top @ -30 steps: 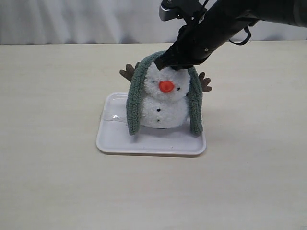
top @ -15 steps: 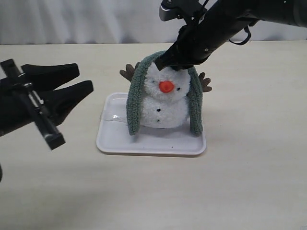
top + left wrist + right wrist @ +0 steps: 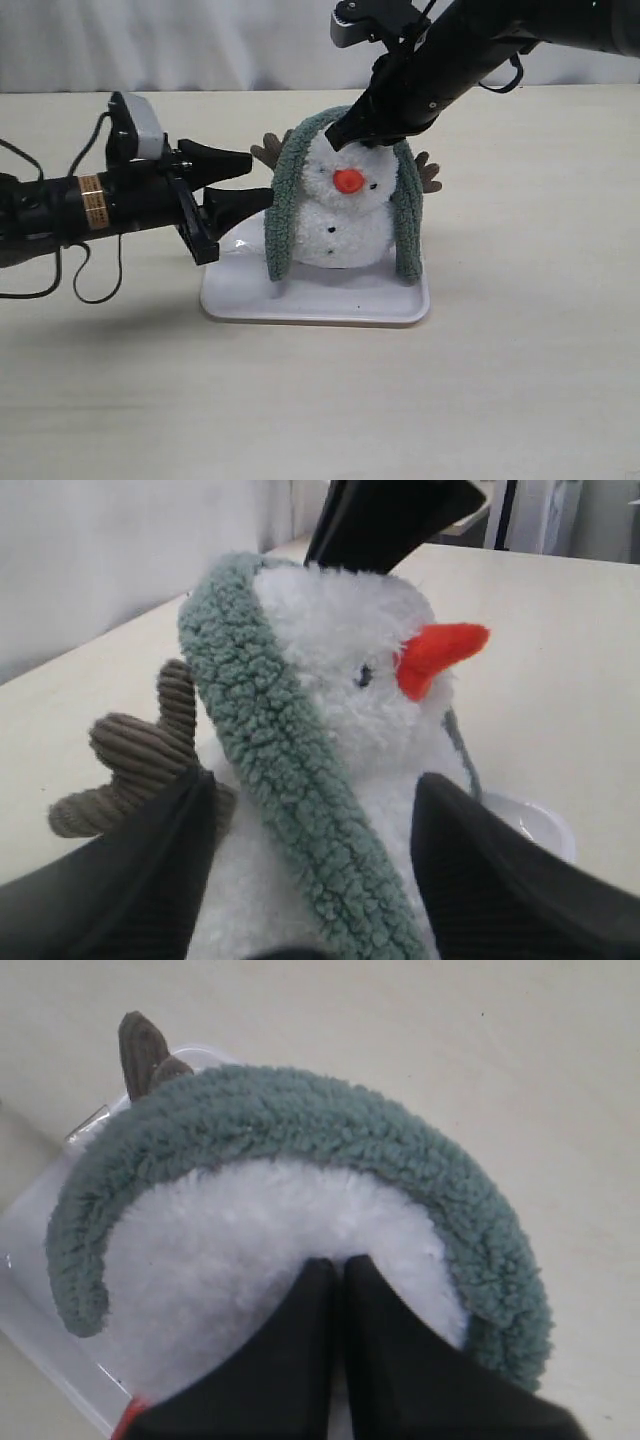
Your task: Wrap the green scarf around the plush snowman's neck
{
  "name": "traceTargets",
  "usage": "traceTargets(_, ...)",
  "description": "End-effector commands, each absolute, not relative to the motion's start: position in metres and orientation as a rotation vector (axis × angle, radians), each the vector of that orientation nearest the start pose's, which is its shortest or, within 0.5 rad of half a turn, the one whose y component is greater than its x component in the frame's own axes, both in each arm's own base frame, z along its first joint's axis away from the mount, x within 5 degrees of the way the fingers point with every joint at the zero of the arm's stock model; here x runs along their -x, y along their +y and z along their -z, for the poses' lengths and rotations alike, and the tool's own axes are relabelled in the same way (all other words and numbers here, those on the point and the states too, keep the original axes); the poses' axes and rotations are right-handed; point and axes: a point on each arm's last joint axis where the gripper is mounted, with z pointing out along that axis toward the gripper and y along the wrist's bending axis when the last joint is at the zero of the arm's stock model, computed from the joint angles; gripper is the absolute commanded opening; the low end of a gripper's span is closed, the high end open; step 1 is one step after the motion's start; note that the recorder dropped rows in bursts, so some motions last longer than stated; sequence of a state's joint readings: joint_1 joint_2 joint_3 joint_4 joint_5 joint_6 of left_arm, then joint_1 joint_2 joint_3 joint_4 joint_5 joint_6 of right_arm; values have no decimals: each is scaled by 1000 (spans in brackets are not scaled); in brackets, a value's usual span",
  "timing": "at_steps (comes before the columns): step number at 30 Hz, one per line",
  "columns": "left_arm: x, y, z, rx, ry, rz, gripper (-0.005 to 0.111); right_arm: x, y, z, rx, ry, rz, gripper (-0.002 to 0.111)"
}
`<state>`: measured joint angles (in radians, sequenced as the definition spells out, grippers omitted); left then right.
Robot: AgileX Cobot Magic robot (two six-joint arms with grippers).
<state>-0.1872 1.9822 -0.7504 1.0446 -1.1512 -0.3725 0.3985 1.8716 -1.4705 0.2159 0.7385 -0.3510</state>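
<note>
Item: plush snowman (image 3: 345, 218), white, orange cone nose, upright at centre frame on a shallow white tray (image 3: 300, 303). Green scarf (image 3: 280, 215) draped over the crown of the head, one end hanging down each side to the tray floor; it does not lie in the snowman's neck (image 3: 322, 203), which shows bare below the nose. Brown twig arms (image 3: 265, 152) project behind the scarf on both sides. Right gripper (image 3: 350, 137) enters from the upper right on a black arm and blocks the top of the head; its fingers are pressed together, tips sunk in the white fluff just in front of the scarf, and whether they pinch any of it cannot be told. Left gripper (image 3: 258, 178) lies level at left of centre, fingers spread apart, tips just beside the scarf's left end; its wrist view shows the two fingers flanking that end and the snowman's side, contact unclear. Black cable (image 3: 95, 280) loops beneath the left arm. Surface: pale beige table (image 3: 520, 380), matt, faintly grained. Background: white pleated curtain (image 3: 150, 45) along the top of the frame.
</note>
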Motion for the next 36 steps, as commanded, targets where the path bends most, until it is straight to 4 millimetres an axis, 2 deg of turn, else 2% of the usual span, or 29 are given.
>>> traceTargets(1, -318, -157, -115, -1058, 1582, 813, 55, -366, 166, -233, 939, 2588, -208, 4)
traceTargets(5, -319, -177, -110, -1167, 1614, 755, 55, -363, 165, -232, 978, 2603, -203, 4)
traceTargets(8, -322, -184, -106, -1199, 1684, 667, 54, -364, 165, -232, 986, 2591, -200, 4)
traceTargets(10, -325, -184, -102, -1167, 1752, 617, 46, -364, 166, -232, 998, 2586, -203, 4)
traceTargets(15, -328, -181, -101, -1097, 1817, 606, 10, -362, 167, -232, 1004, 2591, -224, 4)
traceTargets(17, -328, -181, -102, -1080, 1826, 615, 0, -361, 168, -232, 1023, 2593, -244, 4)
traceTargets(21, -331, -179, -109, -984, 1880, 627, 0, -360, 168, -232, 1020, 2599, -257, 4)
traceTargets(28, -331, -168, -136, -919, 1992, 504, 0, -360, 168, -232, 1023, 2598, -252, 4)
traceTargets(32, -328, -167, -156, -880, 1999, 519, 0, -360, 168, -232, 1023, 2598, -252, 4)
traceTargets(36, -324, -165, -154, -880, 2075, 532, 0, -360, 168, -232, 1024, 2600, -253, 4)
